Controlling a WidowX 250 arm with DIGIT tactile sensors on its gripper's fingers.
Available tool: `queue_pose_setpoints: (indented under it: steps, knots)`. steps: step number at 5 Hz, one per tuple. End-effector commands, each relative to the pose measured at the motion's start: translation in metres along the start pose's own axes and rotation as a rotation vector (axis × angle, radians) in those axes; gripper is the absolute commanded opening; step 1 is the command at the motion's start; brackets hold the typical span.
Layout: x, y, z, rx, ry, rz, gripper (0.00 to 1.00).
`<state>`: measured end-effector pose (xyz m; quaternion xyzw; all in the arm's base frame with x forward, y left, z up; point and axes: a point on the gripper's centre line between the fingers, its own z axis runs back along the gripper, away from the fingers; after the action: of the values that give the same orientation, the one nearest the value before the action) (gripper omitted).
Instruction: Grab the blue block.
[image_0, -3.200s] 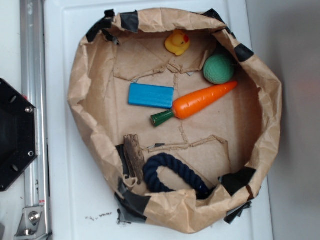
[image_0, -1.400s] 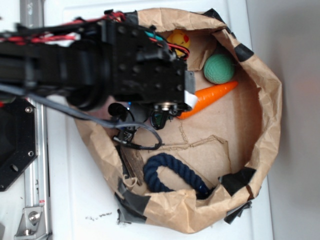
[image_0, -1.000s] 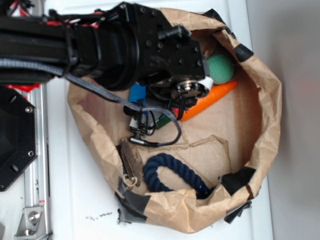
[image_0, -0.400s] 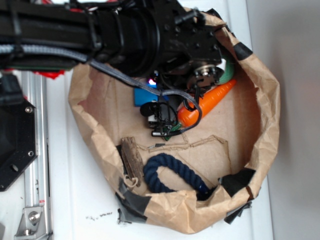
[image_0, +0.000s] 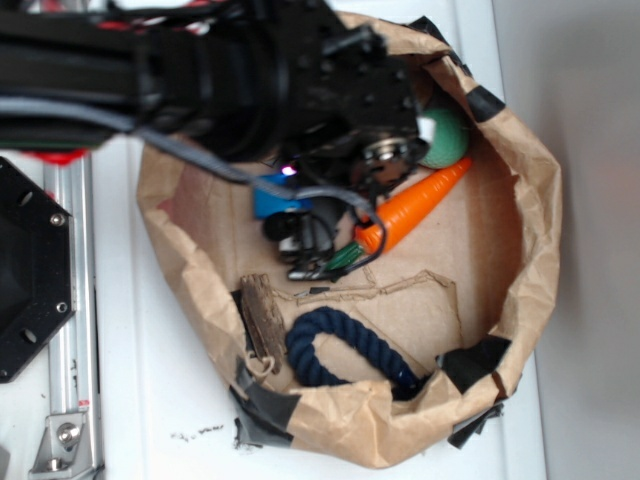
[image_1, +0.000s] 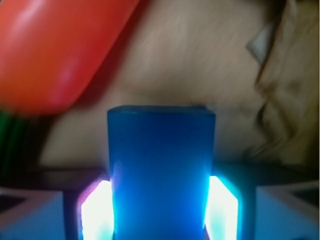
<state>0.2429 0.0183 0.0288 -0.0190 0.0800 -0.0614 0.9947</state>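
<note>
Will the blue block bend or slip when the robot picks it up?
Probably not bend: the flat sky-blue rectangular block keeps straight edges, so it looks stiff. Its smooth faces might slip a little, though the tool has a finger on each side. Being flat, it shouldn't roll.

blue block (image_1: 161, 170) between pincer (image_1: 160, 212) fingers (image_1: 96, 210), carrot (image_1: 55, 47) beyond.

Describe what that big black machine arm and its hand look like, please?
The arm is matte black, built from blocky and rounded segments dotted with small screws. Red wires run along its top edge, and a grey cable loops down to a small black part below. A round silver metal disc sits near the wrist. The hand shows pale fingers glowing bluish-white in the wrist view.
</note>
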Motion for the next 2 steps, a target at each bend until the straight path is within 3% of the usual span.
queue_pose_setpoints:
  steps: [1,2]
  knots:
    - [-0.015,-0.013,0.11,0.003,-0.267,0.031,0.0]
    - [-0.013,-0.015,0.157,0.005,-0.295,0.041,0.0]
